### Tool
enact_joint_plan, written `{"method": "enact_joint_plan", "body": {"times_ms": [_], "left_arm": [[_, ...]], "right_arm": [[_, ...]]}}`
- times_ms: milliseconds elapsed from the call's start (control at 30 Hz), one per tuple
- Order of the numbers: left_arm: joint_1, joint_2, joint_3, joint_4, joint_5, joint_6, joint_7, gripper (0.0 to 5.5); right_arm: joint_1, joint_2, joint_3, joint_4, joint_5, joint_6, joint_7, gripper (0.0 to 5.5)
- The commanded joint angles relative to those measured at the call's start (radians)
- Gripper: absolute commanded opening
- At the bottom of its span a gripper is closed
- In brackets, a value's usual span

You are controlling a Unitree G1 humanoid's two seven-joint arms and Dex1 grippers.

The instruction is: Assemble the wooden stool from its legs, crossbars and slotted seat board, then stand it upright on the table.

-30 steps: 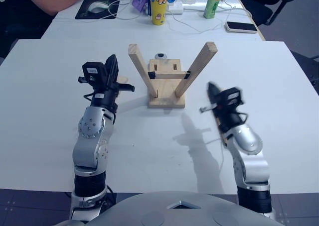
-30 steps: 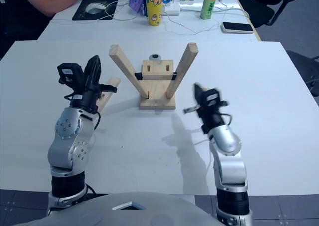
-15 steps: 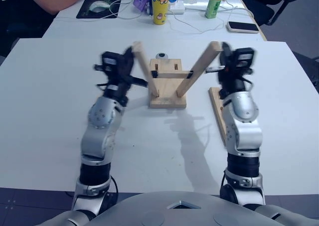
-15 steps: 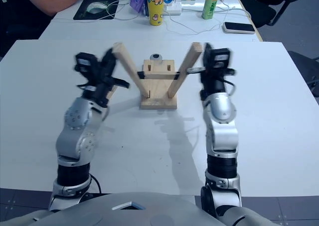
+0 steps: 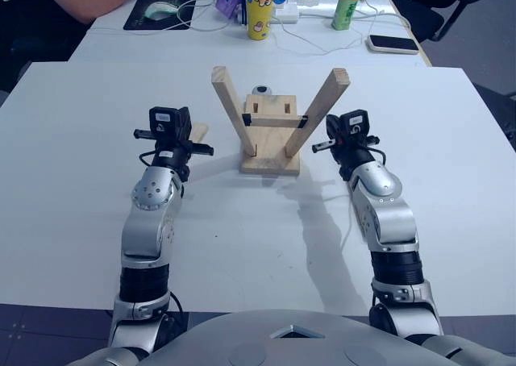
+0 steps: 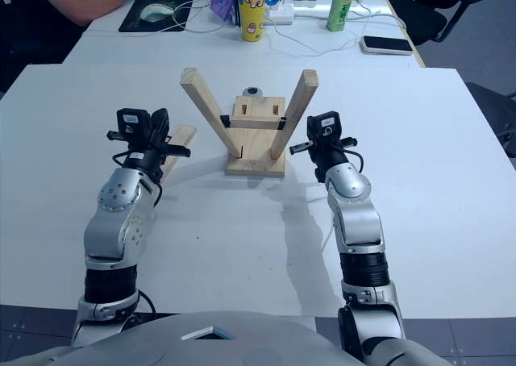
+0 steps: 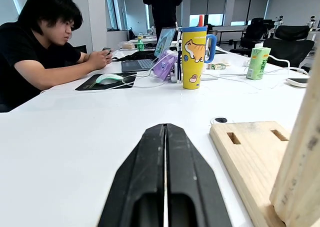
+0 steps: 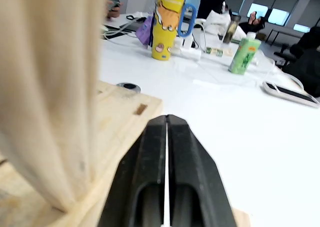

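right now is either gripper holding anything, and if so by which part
Nothing is held. The left gripper and the right gripper are both shut with nothing between the fingers, one on each side of the partly built stool.

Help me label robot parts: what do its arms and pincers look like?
The left arm and right arm are silver metal shells with round joint caps and black collars. Each wrist carries a black box with a white label and thin black cables. The left pincer and right pincer each have two matte black tapered fingers.
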Motion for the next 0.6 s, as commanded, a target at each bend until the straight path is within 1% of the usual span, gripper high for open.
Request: {"method": "enact_joint_plan", "body": {"times_ms": [33, 133, 233, 300, 400, 500, 600], "left_arm": [[-0.026, 0.009, 0.017, 0.006, -0.012, -0.037, -0.026, 0.01], [-0.045, 0.006, 0.015, 0.013, -0.012, -0.052, -0.033, 0.01], [-0.053, 0.0, 0.029, 0.02, -0.022, -0.071, -0.032, 0.01], [-0.056, -0.002, 0.038, 0.026, -0.026, -0.094, -0.032, 0.01], [-0.077, -0.002, 0.046, 0.047, -0.033, -0.111, -0.037, 0.01], [-0.099, 0.0, 0.048, 0.071, -0.038, -0.122, -0.05, 0.01], [-0.117, -0.001, 0.049, 0.085, -0.045, -0.138, -0.064, 0.01]], "right_arm": [[0.106, -0.032, 0.054, -0.035, -0.008, 0.026, 0.049, 0.0], [0.265, -0.07, 0.116, -0.101, 0.009, 0.034, 0.123, 0.0], [0.307, -0.053, 0.156, -0.167, 0.043, -0.001, 0.167, 0.0], [0.269, -0.018, 0.201, -0.158, 0.045, -0.029, 0.179, 0.0], [0.174, 0.051, 0.252, -0.048, 0.015, -0.081, 0.148, 0.0], [0.09, 0.111, 0.256, 0.07, -0.002, -0.123, 0.101, 0.0], [0.019, 0.152, 0.239, 0.219, -0.049, -0.163, 0.015, 0.0]]}}
